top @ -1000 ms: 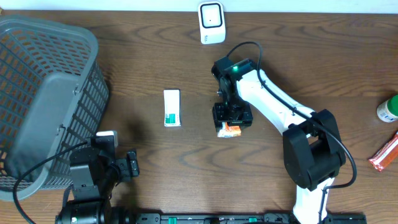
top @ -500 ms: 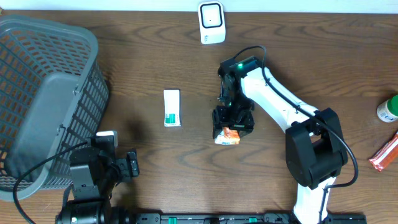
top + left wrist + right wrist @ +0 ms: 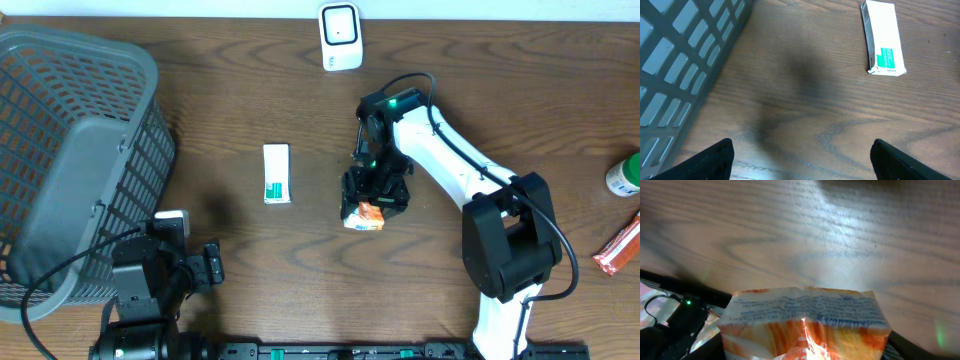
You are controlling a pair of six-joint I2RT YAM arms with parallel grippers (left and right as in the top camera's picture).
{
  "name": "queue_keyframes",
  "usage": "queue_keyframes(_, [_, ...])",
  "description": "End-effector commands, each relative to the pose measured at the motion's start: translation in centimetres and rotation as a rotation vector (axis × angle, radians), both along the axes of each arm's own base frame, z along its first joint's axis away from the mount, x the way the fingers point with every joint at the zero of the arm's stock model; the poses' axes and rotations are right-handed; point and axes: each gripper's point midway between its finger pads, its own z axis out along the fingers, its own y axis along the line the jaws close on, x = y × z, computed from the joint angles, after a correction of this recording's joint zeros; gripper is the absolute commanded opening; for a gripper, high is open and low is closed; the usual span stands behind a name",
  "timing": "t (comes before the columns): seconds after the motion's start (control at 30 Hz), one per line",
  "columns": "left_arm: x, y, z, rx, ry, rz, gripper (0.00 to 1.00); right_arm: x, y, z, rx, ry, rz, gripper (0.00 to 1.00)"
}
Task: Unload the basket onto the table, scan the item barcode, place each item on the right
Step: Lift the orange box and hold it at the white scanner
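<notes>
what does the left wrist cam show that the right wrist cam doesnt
Only the left wrist: the grey basket wall and a white-and-green box lying flat. Only the right wrist: an orange packet, close up. Both: the brown wooden table.

You've got a dark wooden table [image 3: 250, 270] here. On it, a gray mesh basket [image 3: 130, 180] sits at the left and a white scanner [image 3: 340, 37] at the far edge. A white-and-green box [image 3: 276, 173] lies flat mid-table. At the right edge are a green-capped bottle [image 3: 623, 176] and a red-orange packet [image 3: 618, 245].
</notes>
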Motion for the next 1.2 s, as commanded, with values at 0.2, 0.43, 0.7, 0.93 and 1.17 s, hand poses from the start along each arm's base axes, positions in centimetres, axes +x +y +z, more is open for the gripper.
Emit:
queue_keyframes(0.2, [0.0,-0.2,0.1,0.003,-0.005,-0.019,0.88,6.3,0.5,-0.9,0.049,-0.241,-0.043,0.64])
queue_keyframes(0.43, [0.0,-0.2,0.1,0.003,-0.004,-0.019,0.88,13.9,-0.3,0.6,0.139,-0.478,-0.141,0.64])
queue_keyframes(0.7, [0.0,-0.2,0.1,0.003,-0.005,-0.019,0.88,21.5,-0.2,4.0,0.156,-0.795,-0.185,0.67])
queue_keyframes(0.93, [0.0,-0.2,0.1,0.003,-0.004,-0.019,0.88,28.3,0.6,8.3,0.135,-1.049,-0.222,0.67])
queue_keyframes(1.17, [0.0,-0.2,0.1,0.003,-0.004,-0.019,0.88,34.7,1.7,7.7,0.05,-1.203,-0.231,0.62])
